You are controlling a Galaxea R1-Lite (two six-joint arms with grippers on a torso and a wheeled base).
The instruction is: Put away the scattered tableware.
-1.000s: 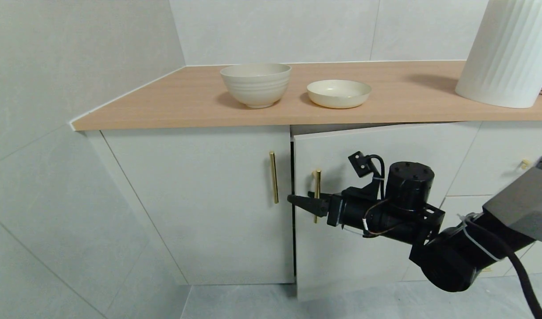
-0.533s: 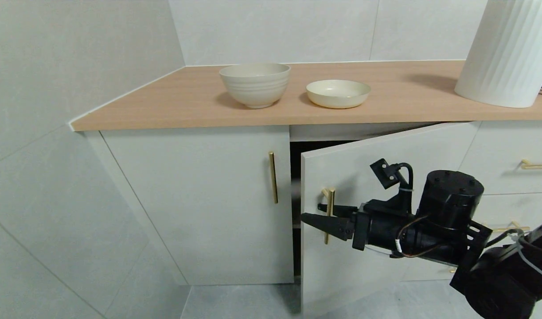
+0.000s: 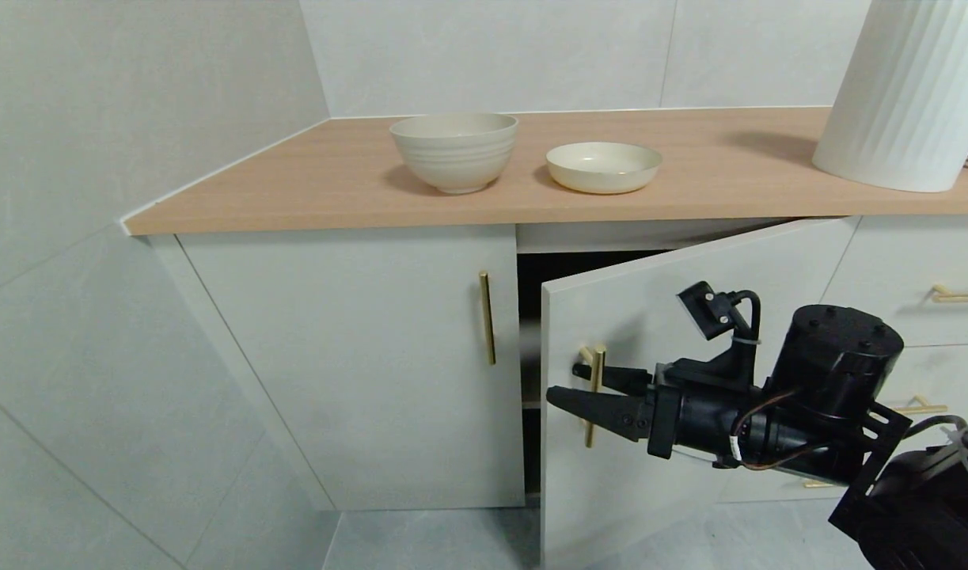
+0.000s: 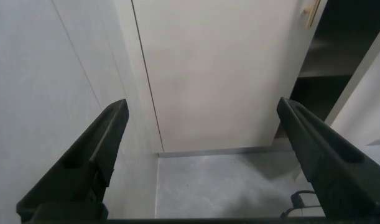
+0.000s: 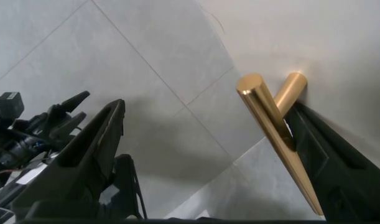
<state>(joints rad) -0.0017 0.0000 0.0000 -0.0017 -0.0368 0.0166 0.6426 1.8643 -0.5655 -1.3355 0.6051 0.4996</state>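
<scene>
The right tool (image 3: 563,381) stood open, fingers apart around the brass handle (image 3: 595,393) of the ajar cupboard door (image 3: 634,467). Farther off on the bench (image 3: 294,194) sat the deep bowl (image 3: 454,150) and shallow dish (image 3: 604,166), probably ceramic: stiff, smooth, breakable, best gripped at the rim

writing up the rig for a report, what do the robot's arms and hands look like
The right hand has two long matte black fingers tapering to points; behind it sit a squat black cylinder with screws on top, a small black camera on a bracket, and thin reddish wires. The left hand has the same tapered black fingers.
</scene>
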